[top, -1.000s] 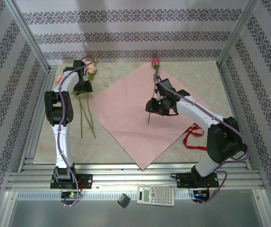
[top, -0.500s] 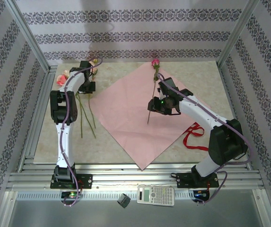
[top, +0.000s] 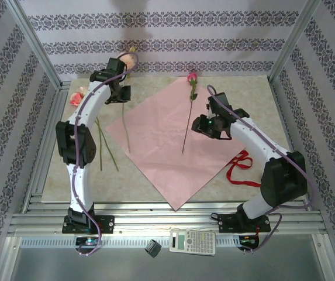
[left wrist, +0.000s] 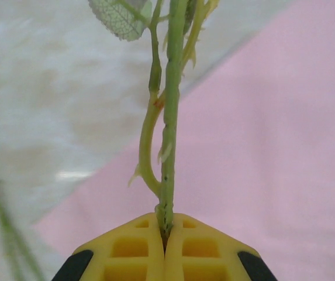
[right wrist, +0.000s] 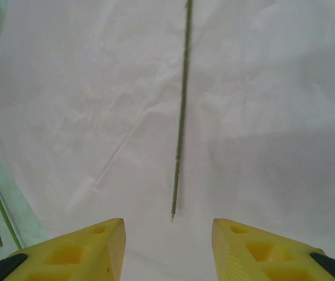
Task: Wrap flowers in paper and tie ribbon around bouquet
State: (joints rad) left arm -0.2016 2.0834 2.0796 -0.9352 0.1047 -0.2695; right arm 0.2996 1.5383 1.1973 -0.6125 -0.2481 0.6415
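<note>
Now your left jaws pinch one rose stem point(left wrist: 168, 146) tight, held up near the counter's point(top: 126, 187) far-left corner, probably bound for the paper point(top: 155, 140); right jaws hang half-open, empty, above it.

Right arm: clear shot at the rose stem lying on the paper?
Probably yes. The right gripper is open and empty above the paper, and the stem lies bare just ahead of its fingertips, nothing between. The left gripper, shut on another rose, is off to the side.

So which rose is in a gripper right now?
The cream rose: its stem is pinched in the left gripper. The magenta rose lies on the paper.
</note>
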